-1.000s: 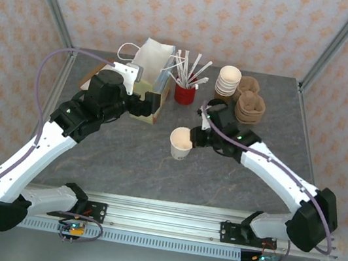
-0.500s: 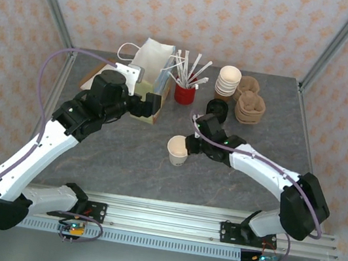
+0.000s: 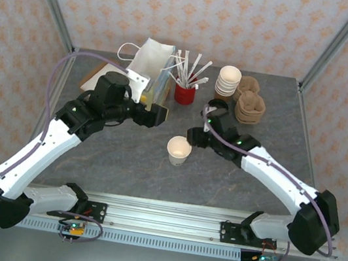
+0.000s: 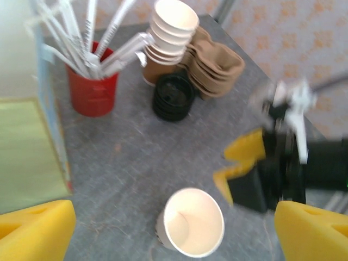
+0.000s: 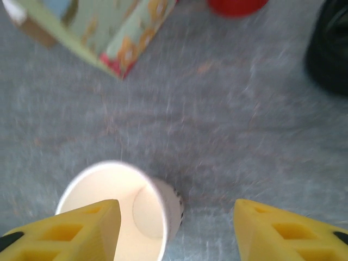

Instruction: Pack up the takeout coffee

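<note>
The takeout coffee is a small cream paper cup standing upright on the grey table with no lid on. From the left wrist its open mouth shows, and the right wrist view has it low on the left. My right gripper is open just right of the cup and holds nothing; the cup sits by its left finger. My left gripper is open, up and to the left of the cup and apart from it. Its yellow pads frame the cup from above.
A stack of black lids lies behind the right gripper. Along the back stand a red cup of white straws, a stack of cream cups, brown cup carriers, a white paper bag and a printed box.
My right gripper has opened and let go of the cup, which now stands on the table. My left gripper has swung right, towards the cup.
</note>
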Controlling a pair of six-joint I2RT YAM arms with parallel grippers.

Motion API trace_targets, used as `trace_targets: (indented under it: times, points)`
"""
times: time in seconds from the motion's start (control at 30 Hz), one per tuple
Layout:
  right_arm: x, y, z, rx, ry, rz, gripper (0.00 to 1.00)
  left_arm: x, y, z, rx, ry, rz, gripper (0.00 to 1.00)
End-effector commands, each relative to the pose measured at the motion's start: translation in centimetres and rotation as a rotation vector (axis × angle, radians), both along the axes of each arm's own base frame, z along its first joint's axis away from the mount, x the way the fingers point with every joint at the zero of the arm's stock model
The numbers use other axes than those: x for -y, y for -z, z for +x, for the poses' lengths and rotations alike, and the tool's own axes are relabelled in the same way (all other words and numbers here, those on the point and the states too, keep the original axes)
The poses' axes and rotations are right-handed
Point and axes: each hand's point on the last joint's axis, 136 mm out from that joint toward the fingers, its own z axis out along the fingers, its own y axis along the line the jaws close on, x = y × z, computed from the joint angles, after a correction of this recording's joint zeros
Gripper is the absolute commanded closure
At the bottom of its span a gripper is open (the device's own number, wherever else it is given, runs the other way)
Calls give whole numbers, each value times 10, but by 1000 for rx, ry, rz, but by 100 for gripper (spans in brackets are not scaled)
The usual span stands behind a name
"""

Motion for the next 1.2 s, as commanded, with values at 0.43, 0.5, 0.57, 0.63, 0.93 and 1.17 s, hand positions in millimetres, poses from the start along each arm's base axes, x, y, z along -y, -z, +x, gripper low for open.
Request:
trace_targets:
  times: [0.43, 0.5, 0.57, 0.63, 0.93, 1.17]
  points:
    - [121, 28, 136, -120, 462, -168, 43, 11, 33, 8, -102, -30, -5, 8]
    - [122, 38, 146, -141, 461, -208, 46, 11, 33, 8, -100, -39, -8, 8]
    - [122, 47, 155, -157, 459, -238, 48, 10, 34, 9, -99, -44, -8, 8]
    - [122, 52, 163, -165, 459, -261, 50, 10, 33, 9, -97, -48, -7, 8]
    - [120, 78, 181, -214, 435, -331, 63, 7, 34, 11, -94, -61, 7, 8]
    - [120, 88, 184, -234, 423, -348, 69, 6, 36, 11, -93, -64, 17, 8]
